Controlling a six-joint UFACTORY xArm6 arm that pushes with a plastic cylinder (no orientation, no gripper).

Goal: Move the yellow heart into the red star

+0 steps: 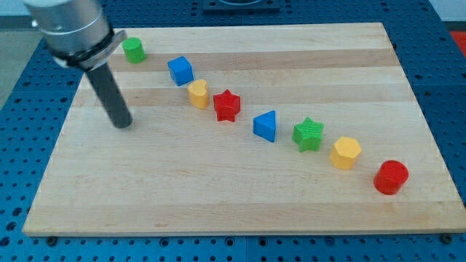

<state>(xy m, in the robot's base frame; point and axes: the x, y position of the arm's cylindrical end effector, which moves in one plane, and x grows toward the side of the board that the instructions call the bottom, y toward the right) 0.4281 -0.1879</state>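
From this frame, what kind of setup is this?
Probably a lab tabletop pushing rig: a wooden board on a blue perforated bench, small blocks like the yellow heart and red star, my tip to their left.

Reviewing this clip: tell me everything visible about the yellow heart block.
The yellow heart is a small, matte, solid-looking block lying flat on the wooden board, upper left of centre. The blue cube sits close at its upper left, the red star close at its lower right; contact with either is hard to judge. My tip stands apart, to the view's left.
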